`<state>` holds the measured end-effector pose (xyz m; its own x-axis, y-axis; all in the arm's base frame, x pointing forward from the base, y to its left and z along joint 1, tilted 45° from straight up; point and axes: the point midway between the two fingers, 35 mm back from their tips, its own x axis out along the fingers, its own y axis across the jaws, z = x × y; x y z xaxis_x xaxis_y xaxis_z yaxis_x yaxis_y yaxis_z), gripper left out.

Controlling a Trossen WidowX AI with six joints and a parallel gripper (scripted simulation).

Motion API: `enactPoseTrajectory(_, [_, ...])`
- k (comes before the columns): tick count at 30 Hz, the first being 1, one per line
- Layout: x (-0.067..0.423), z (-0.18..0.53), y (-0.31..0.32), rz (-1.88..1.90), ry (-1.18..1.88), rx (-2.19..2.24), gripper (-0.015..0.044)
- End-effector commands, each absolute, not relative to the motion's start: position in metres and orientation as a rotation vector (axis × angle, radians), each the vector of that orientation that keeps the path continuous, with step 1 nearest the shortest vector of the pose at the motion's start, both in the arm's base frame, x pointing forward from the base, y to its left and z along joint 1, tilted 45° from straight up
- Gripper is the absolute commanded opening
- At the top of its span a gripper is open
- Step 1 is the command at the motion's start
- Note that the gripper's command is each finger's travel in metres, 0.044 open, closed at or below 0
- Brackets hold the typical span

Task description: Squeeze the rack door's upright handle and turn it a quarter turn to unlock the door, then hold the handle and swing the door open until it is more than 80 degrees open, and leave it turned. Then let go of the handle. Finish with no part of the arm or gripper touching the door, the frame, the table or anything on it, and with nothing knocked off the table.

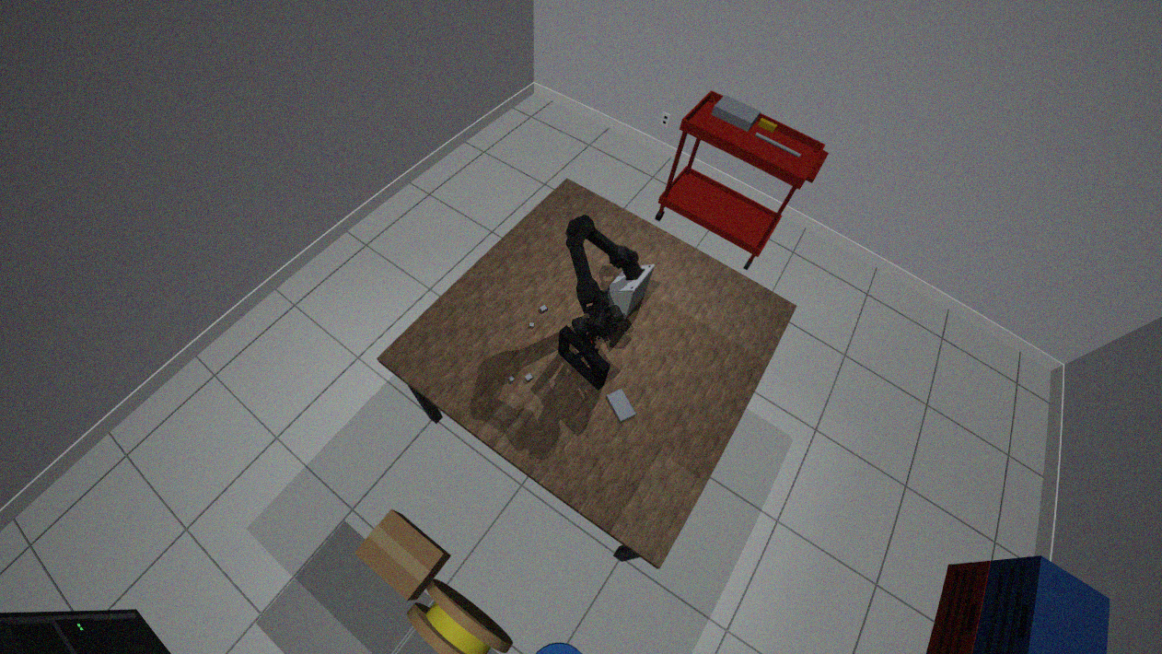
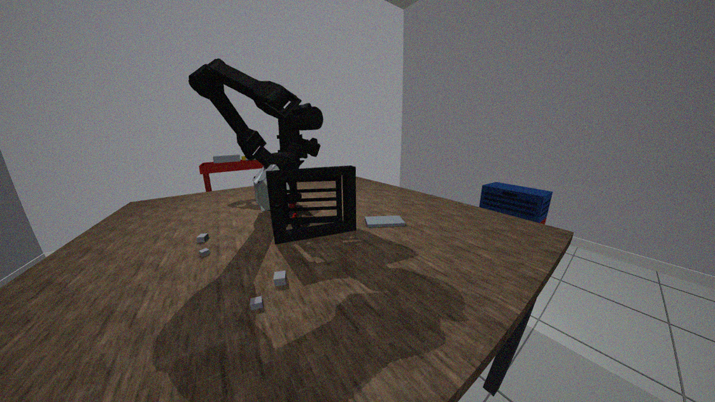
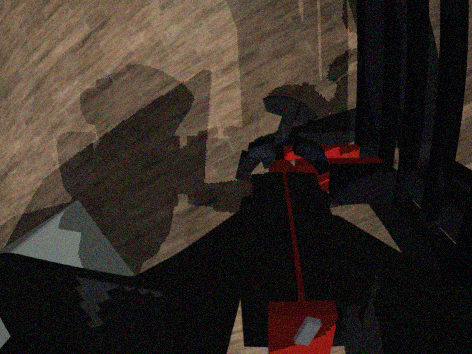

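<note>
The black rack frame point(image 1: 602, 375) point(image 2: 350, 199) stands upright on the table. Its black slatted door point(image 2: 338, 198) point(image 3: 370, 75) stands slightly ajar on the arm's side; a gap shows along one edge, and the exact angle cannot be told. My gripper point(image 2: 293, 209) point(image 3: 288, 224) points down in front of the door, and its red parts show through the frame. It is shut on the door's upright handle. The dark handle is mostly hidden by the fingers in the wrist view, and its turn cannot be read clearly.
A pale slanted box point(image 1: 632, 294) stands beside the arm's base. A flat grey block point(image 1: 621, 404) point(image 2: 385, 221) lies beyond one end of the frame. Several small grey cubes, one point(image 1: 543, 309) point(image 2: 202, 238) near the others, lie on the table point(image 1: 714, 349) point(image 2: 118, 273).
</note>
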<state>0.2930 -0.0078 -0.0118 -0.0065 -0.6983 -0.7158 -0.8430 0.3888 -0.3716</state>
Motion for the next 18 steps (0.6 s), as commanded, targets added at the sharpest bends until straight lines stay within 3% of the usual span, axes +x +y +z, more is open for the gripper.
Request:
enactPoseTrajectory(1, [0.290,-0.016,-0.004,0.121,1.725,-1.291,0.0027])
enactPoseTrajectory(18, [0.269,-0.034,0.015,-0.087,1.682,-1.110,0.0027])
